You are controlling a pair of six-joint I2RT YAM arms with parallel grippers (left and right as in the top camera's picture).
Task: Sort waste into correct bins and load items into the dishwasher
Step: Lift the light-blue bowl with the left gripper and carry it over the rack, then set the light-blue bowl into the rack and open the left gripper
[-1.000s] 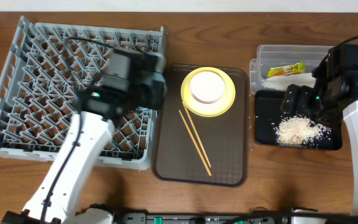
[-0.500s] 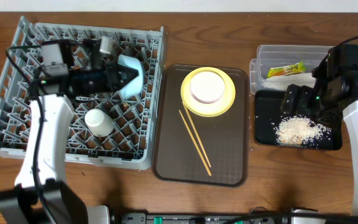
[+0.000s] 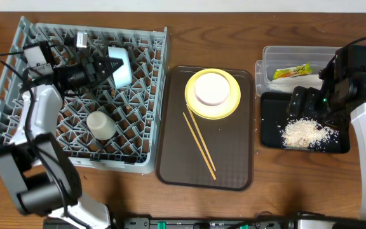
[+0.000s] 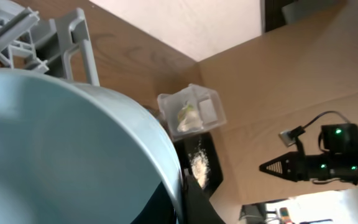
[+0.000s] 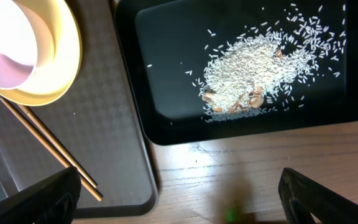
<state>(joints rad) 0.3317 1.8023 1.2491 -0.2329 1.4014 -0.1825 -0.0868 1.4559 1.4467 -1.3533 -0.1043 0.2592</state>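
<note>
**Bowl meets rack:** The left gripper is closed on the rim of a light blue bowl, which it holds on edge among the pegs near the far side of the grey dish rack. In the left wrist view the bowl's smooth, pale blue surface fills the lower left of the frame.

A small white cup sits among the pegs nearer the rack's front, apart from the bowl.

On the brown serving tray beside the rack, a round yellow plate carries a cream-white bowl. Two thin wooden chopsticks lie slanted just below the plate.

At the right, a clear plastic tub holds a green-and-orange snack wrapper and a white paper napkin. It touches a shallow black tray, which holds a heap of white rice-like crumbs with stray grains scattered around it.

The right gripper hangs over the black tray. Its fingers are spread wide and hold nothing.
</note>
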